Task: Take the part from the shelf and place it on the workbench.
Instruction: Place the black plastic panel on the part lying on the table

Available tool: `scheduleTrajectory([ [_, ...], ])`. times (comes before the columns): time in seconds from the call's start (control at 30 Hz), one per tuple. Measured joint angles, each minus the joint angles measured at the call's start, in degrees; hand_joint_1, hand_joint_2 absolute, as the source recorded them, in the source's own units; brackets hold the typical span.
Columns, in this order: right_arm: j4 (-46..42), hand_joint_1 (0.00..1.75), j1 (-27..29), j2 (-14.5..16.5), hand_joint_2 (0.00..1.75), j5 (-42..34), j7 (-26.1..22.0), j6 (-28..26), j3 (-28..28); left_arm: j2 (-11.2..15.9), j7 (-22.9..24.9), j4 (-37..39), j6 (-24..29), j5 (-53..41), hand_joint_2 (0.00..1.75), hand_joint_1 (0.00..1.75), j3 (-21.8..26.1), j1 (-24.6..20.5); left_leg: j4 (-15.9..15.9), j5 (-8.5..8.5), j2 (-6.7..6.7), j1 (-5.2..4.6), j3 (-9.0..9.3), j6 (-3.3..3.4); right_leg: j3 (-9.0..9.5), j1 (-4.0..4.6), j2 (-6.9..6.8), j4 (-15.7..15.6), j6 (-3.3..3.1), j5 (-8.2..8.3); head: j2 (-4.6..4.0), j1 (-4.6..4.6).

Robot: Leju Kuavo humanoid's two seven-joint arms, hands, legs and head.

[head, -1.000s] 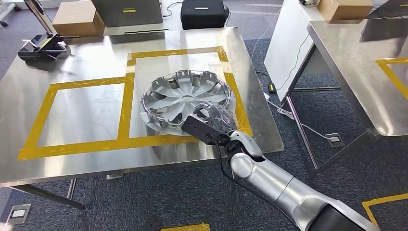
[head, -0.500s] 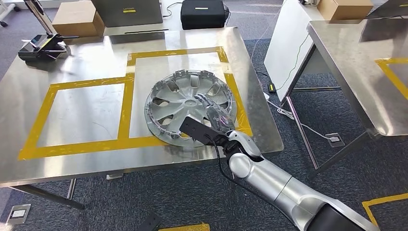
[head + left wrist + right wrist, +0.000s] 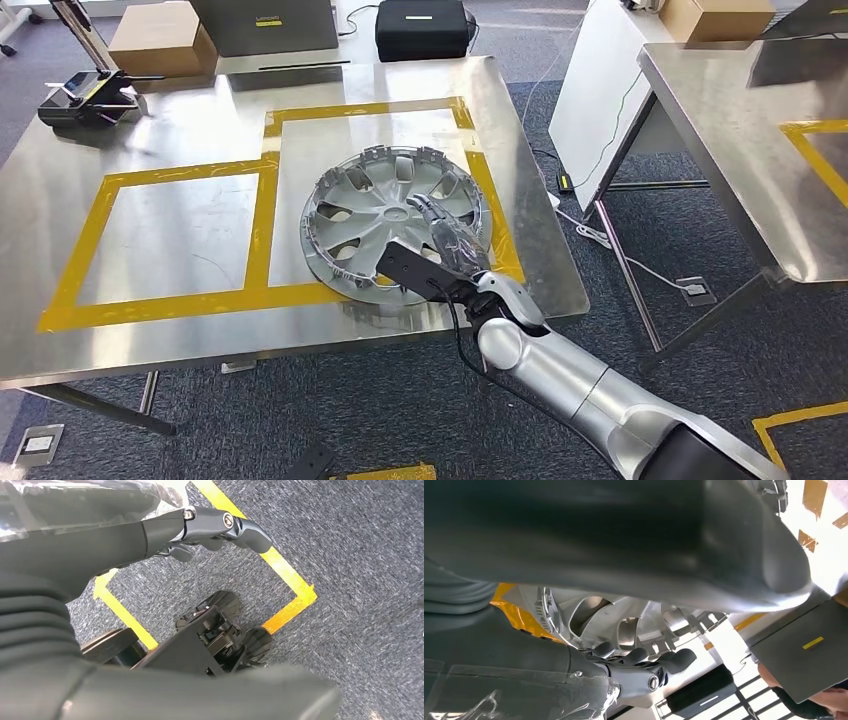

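The part is a silver hubcap (image 3: 380, 215) lying on the steel workbench (image 3: 180, 120), inside the right-hand yellow tape square, with its near rim over the tape line. My right hand (image 3: 440, 240) reaches over its near right side with the fingers stretched across its face. In the right wrist view the dark fingers (image 3: 644, 662) lie straight over the hubcap (image 3: 624, 625), apart from the thumb. My left hand (image 3: 210, 527) hangs over the carpet with its fingers out and nothing in it.
A black device (image 3: 85, 98) sits at the bench's far left corner. Behind the bench are a cardboard box (image 3: 160, 40) and a black case (image 3: 422, 28). A white board (image 3: 600, 90) and a second steel table (image 3: 740, 130) stand to the right.
The hubcap has come down from a steeper tilt and shifted slightly right onto the bench. My right hand's fingers have straightened out over it.
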Motion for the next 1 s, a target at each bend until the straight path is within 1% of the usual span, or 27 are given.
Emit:
scheduleTrajectory([
  [0.13,-0.6,0.0,0.22,-0.22,0.0,-0.12,-0.12,-1.09,-0.26,0.0,0.0,0.0,0.09,0.01,0.0,0.0,0.09,0.07,0.0,0.0,0.0,0.0,0.0,0.0,0.0,0.0,0.0,0.0,0.0,0.0,0.0,0.01],
  [0.27,-2.98,0.0,1.08,-0.81,0.0,-2.05,-1.06,-3.01,-1.17,0.01,-0.05,0.0,0.16,0.2,0.0,0.0,0.51,0.31,0.0,0.0,0.0,0.0,0.01,0.0,0.0,0.0,0.0,0.0,0.0,0.0,0.0,0.0],
  [0.63,-16.07,0.0,5.78,-4.39,0.0,-9.3,-5.64,-6.69,-6.56,0.04,-0.87,0.0,1.13,1.18,0.0,0.0,1.22,1.53,0.01,-0.01,0.0,-0.01,0.03,0.0,0.02,0.0,0.01,-0.03,0.0,0.0,0.0,0.02],
  [1.0,-26.68,0.0,10.23,-7.5,0.0,-8.82,-6.63,-8.93,-9.91,0.07,-1.91,0.0,1.43,2.24,0.0,0.0,1.43,1.91,0.0,-0.01,0.0,0.0,0.07,0.0,0.05,0.0,0.01,-0.03,0.0,0.0,0.0,0.0],
])
